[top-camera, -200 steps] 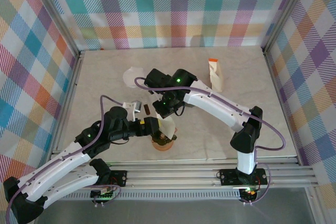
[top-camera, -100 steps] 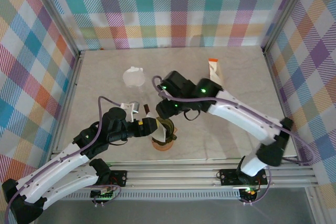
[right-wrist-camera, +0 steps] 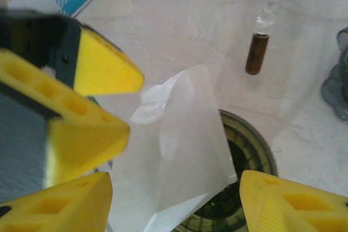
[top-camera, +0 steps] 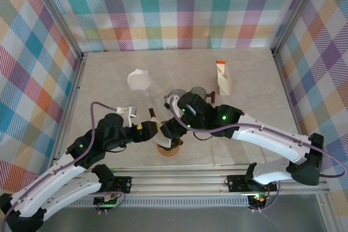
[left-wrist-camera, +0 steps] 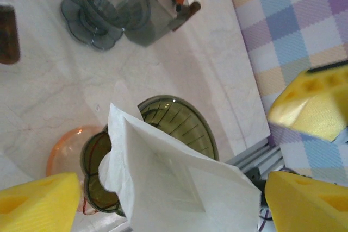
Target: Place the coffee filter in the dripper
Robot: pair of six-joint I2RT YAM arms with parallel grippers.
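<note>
Yellow-fingered left gripper (left-wrist-camera: 171, 194) now stands wider than a second ago, its jaws apart on either side of the filter (left-wrist-camera: 174, 183) without pinching it. The filter stands creased in the mouth of the dripper (left-wrist-camera: 185, 123), apparently not yet seated against the wall. The right gripper (right-wrist-camera: 175, 188) has let go, jaws wide, so the paper still needs pressing down.

A cream packet with an orange top (top-camera: 223, 80) sits at the back right of the marble table (top-camera: 109, 69), a white rounded thing (top-camera: 138, 80) back left, a grey jug (left-wrist-camera: 147, 23) between
</note>
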